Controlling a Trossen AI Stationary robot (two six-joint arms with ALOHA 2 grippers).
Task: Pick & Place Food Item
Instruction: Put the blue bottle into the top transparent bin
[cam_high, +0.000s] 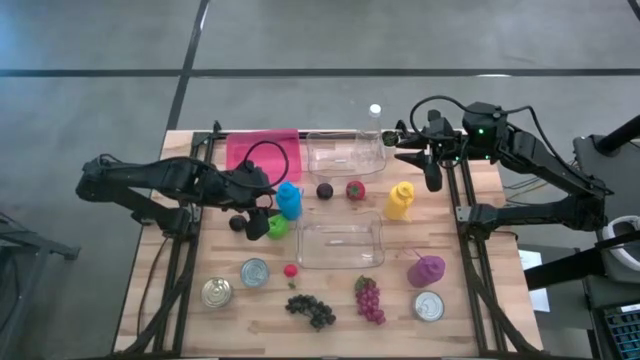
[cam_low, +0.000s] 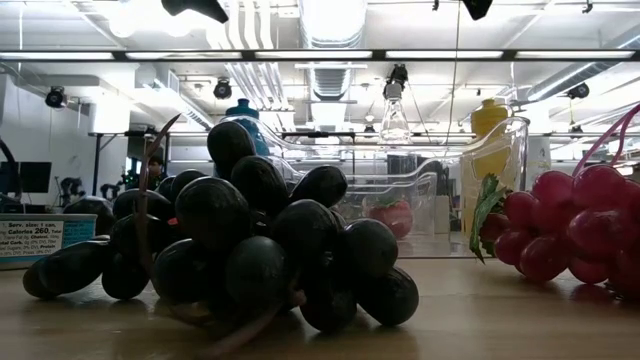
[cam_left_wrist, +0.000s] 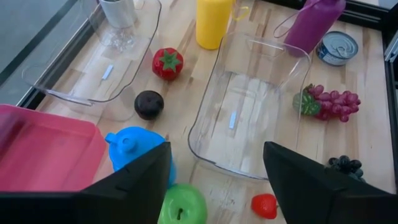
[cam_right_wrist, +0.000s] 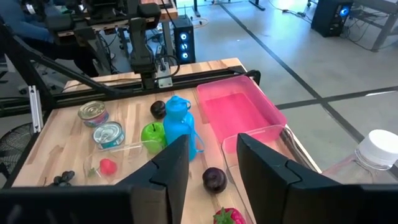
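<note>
Food lies spread over the wooden table (cam_high: 480, 250): a green apple (cam_high: 277, 226), a dark plum (cam_high: 325, 190), a red tomato (cam_high: 355, 189), a small strawberry (cam_high: 291, 270), black grapes (cam_high: 312, 310) and red grapes (cam_high: 369, 299). My left gripper (cam_high: 249, 222) hangs open above the table's left side, close beside the apple (cam_left_wrist: 181, 206) and a blue bottle (cam_left_wrist: 130, 146), with nothing between its fingers. My right gripper (cam_high: 402, 150) stands open, high at the far right, by the far clear container (cam_high: 345, 152); nothing is between its fingers (cam_right_wrist: 163, 177).
A second clear container (cam_high: 340, 243) sits mid-table, and a pink tray (cam_high: 262, 152) lies at the far left. A yellow bottle (cam_high: 400, 200), a purple bottle (cam_high: 426, 270), three cans (cam_high: 255, 272) (cam_high: 216, 292) (cam_high: 428, 306) and a clear bottle (cam_right_wrist: 376, 152) also stand about.
</note>
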